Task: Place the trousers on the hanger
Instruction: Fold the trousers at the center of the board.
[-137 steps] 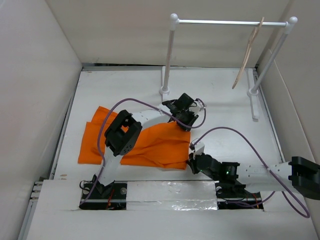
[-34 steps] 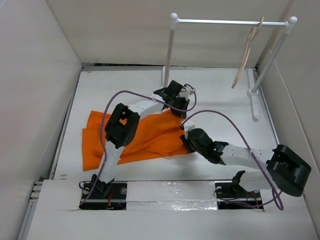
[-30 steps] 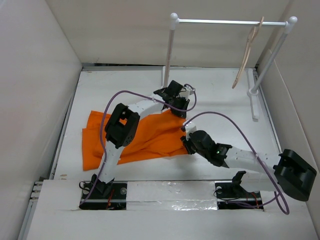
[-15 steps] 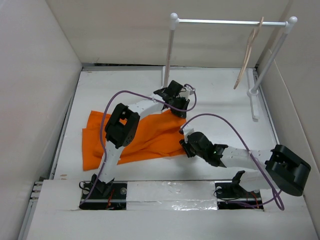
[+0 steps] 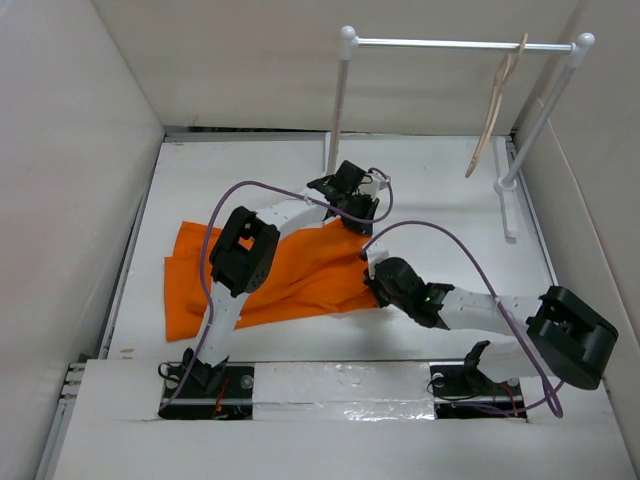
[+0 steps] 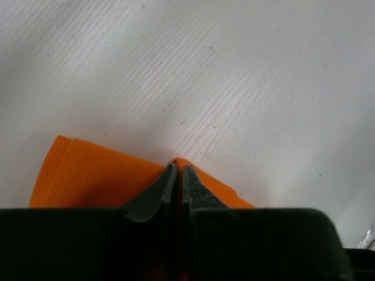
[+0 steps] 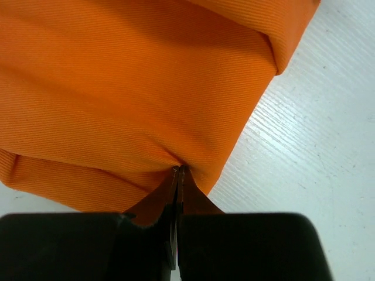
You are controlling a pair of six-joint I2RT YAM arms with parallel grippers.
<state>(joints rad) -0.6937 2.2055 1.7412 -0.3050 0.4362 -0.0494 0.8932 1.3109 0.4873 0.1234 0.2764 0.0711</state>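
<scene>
From above, the orange trousers (image 5: pixel 300 280) lie flat on the surface (image 5: pixel 440 210), left of centre. Their long axis runs from the left edge toward the far right. My left tool (image 5: pixel 352 213) is at their far right corner and my right tool (image 5: pixel 372 287) at their near right edge. The beige hanger (image 5: pixel 495 110) hangs on the rack rod (image 5: pixel 440 44), well apart.

Left wrist: my left tool is pressed together, pinching that corner.

Right wrist: my right tool is pressed together, pinching a fold.
</scene>
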